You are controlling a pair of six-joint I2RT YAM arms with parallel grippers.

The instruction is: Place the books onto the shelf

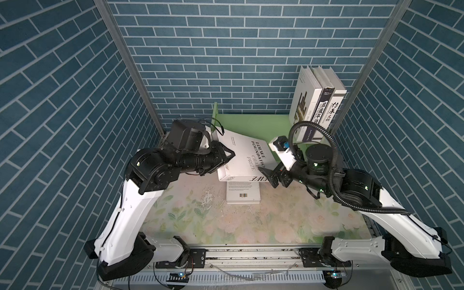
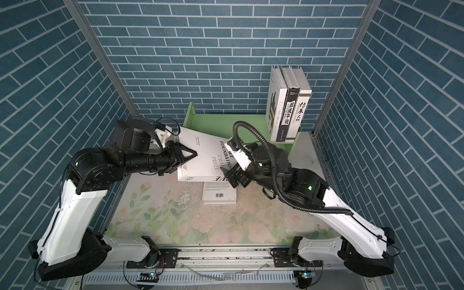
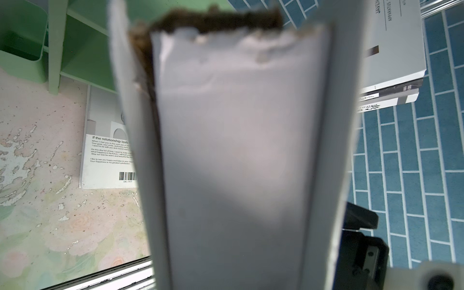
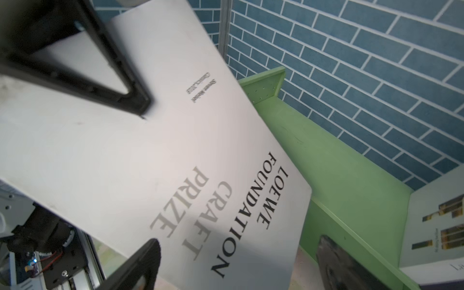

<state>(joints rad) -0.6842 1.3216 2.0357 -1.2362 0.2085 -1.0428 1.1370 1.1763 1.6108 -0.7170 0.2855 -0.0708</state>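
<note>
A large white book (image 1: pixel 242 153) (image 2: pixel 204 153) titled LOEWE FOUNDATION CRAFT PRIZE hangs tilted above the table, in front of the green shelf (image 1: pixel 251 123) (image 2: pixel 226 123). My left gripper (image 1: pixel 229 160) (image 2: pixel 192 157) is shut on its left edge, one black finger (image 4: pixel 120 82) lying on the cover. In the left wrist view this book (image 3: pixel 238 150) fills the middle and hides the jaws. My right gripper (image 1: pixel 268 177) (image 2: pixel 229 177) (image 4: pixel 238 266) stands wide open at the book's near right corner, holding nothing. A second white book (image 1: pixel 243 194) (image 2: pixel 219 194) (image 3: pixel 105 160) lies flat on the table below, barcode up.
Three books (image 1: pixel 316 105) (image 2: pixel 286 108) stand upright at the shelf's right end, clear of the side wall. The shelf's left upright (image 1: pixel 214 118) rises just behind my left wrist. Blue brick-pattern walls enclose the floral table (image 1: pixel 226 221) on three sides.
</note>
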